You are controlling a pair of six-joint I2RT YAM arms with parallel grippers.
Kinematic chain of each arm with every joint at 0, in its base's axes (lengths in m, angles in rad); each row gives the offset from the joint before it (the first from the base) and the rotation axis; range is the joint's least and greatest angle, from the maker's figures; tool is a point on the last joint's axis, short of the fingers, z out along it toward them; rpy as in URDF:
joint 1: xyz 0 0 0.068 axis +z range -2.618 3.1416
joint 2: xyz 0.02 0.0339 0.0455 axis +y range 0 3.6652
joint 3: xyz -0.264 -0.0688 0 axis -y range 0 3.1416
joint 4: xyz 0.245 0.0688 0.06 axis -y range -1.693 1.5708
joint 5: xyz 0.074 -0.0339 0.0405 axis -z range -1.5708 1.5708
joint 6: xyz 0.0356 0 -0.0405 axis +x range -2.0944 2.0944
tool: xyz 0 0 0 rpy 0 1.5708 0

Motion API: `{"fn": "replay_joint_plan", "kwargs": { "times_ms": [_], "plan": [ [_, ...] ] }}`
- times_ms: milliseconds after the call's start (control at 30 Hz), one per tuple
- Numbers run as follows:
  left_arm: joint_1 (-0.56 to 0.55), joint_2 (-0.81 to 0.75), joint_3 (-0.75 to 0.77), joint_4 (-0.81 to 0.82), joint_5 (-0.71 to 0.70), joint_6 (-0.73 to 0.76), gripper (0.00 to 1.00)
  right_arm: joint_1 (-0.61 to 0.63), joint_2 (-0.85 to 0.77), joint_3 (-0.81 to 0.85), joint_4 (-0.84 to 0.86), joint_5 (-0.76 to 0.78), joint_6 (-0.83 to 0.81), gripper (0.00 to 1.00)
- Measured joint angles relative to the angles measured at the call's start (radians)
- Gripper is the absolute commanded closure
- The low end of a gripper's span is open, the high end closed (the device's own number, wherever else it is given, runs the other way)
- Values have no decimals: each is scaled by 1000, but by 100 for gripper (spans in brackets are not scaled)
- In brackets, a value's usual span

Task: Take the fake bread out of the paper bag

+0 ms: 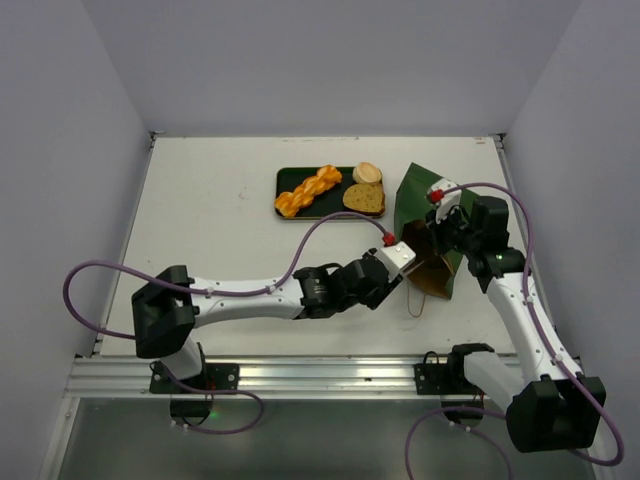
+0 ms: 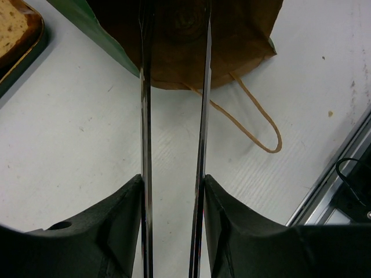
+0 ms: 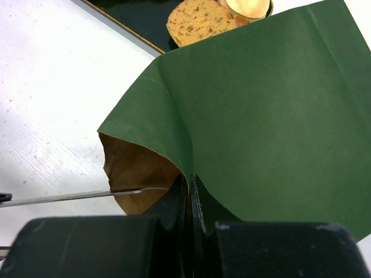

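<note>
Left fingers (image 2: 116, 220): closed from both sides on the metal tongs (image 2: 145, 116); the two tong arms stand apart and run forward into the mouth of the paper bag (image 2: 191, 52); tips hidden inside, so I cannot tell whether they hold anything.

Twine handle (image 2: 261, 124): loose loop lying on the tabletop (image 2: 69, 145) just outside the mouth; I judge it a snag risk when the tongs come back out.

Right fingers (image 3: 174, 208): shut on the bag's green lip, holding the mouth open toward the left arm.

Fake bread (image 1: 320, 183), out of the bag: braided loaf (image 1: 298, 200), round bun (image 1: 367, 172), toast slice (image 1: 364, 198); all three lie on the dark tray (image 1: 283, 180), just beside the bag on its left; whether tray and bag touch I cannot tell. Bag interior is too dark for me to see what remains; I judge the task partway, with another reach in hand.

Room: bare tabletop left of the tray and nearer than it; the bag sits close to the tabletop's right edge; rail (image 1: 300, 375) along the near edge; walls (image 1: 100, 100) on three sides.
</note>
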Motion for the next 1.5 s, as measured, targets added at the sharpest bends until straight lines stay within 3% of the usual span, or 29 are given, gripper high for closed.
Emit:
{"fn": "replay_joint_plan", "kwargs": {
  "times_ms": [867,967,1100,1200,1500],
  "plan": [
    [33,148,109,-57,45,15,52,0,0,-2,0,-7,0,96],
    [37,154,109,-66,45,14,62,0,0,-2,0,-8,1,96],
    [40,154,111,-71,45,16,88,0,-2,-3,0,-12,2,96],
    [41,154,111,-71,50,18,96,0,-10,-7,0,-15,3,96],
    [42,66,43,-71,142,21,100,-7,-17,-16,17,-11,30,96]
  ]
}}
